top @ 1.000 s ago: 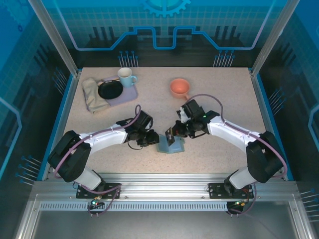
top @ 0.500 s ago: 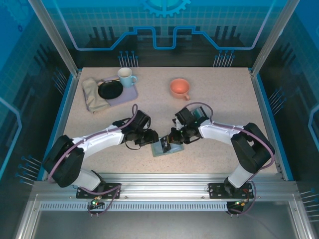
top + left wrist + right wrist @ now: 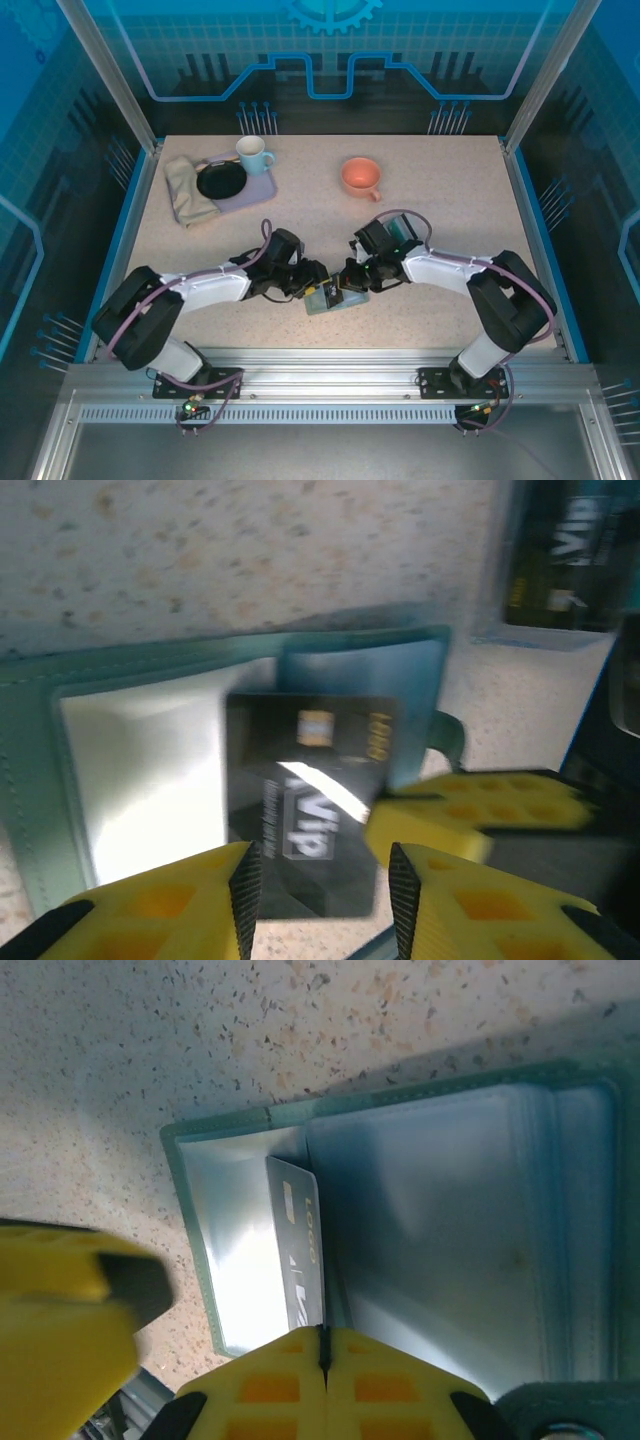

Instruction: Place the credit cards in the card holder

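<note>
Credit card (image 3: pixel 300 810), dark, thin, stiff, likely slick: right claw (image 3: pixel 322 1360) pinches its edge at card holder (image 3: pixel 185 1210) pocket; left claw (image 3: pixel 318 890) part-open above.

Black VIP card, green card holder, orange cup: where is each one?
black VIP card (image 3: pixel 305 810): left wrist view, on its printed face.
card holder (image 3: pixel 440 1230): right wrist view, on a bare clear pocket.
orange cup (image 3: pixel 360 176): top external view, on its bowl.
</note>
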